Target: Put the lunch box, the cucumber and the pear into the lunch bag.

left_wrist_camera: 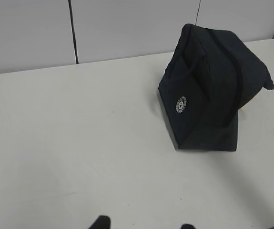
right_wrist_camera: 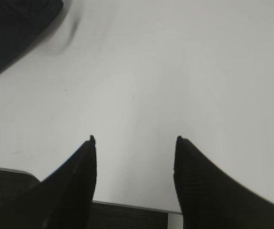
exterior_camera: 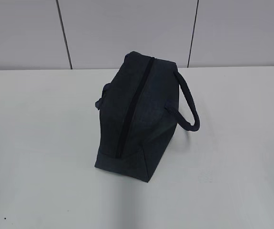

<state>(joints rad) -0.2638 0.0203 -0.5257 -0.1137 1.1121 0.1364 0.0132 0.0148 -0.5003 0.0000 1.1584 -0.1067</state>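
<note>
Bag (exterior_camera: pixel 137 114) zipped shut on desk (exterior_camera: pixel 41 143); food unseen. Right pincer (right_wrist_camera: pixel 134 139) parted, empty. Left pincer (left_wrist_camera: pixel 144 224) tips apart, nothing held. Zipper (exterior_camera: pixel 133 107) to be opened first, bag steadied.

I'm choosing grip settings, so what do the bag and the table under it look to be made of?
The lunch bag looks like dark navy woven fabric, matte: soft folds, padded loop handle, stitched zipper line, and a small white printed logo. The table looks like a hard, smooth white laminate or painted board with a faint sheen; which one can't be told.
</note>
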